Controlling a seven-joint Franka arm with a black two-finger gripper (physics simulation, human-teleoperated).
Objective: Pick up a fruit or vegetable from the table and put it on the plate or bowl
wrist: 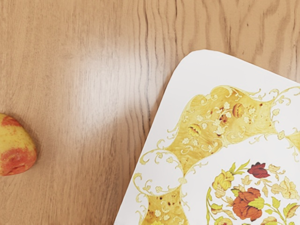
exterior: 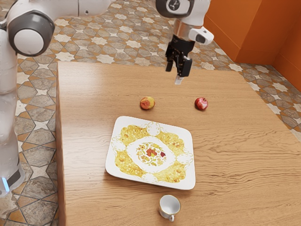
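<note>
Gripper (exterior: 177,74) hangs above surface; cannot tell jaws' state. Yellow-red fruit (exterior: 147,103) likely light, firm, smooth, roll-prone: grip across widest middle. Patterned plate (exterior: 113,155) near.

colours on my feed: warm wood, gold-and-white china, two ripe fruits

the table (exterior: 244,141) is honey-brown with wavy darker grain. the plate (exterior: 151,153) is white, ringed with yellow-gold scrollwork and brown-speckled patches, and its centre has red, orange and yellow flowers with green leaves. the yellow fruit (exterior: 147,103) is blotched with orange-red, and the red fruit (exterior: 201,103) is red with pale patches. the cup (exterior: 169,206) is white with a gold rim. i see a floor (exterior: 117,33) of beige, grey and rust star tiles, an orange wall (exterior: 244,23), and a white arm (exterior: 28,28) with a grey joint and black jaws.
</note>
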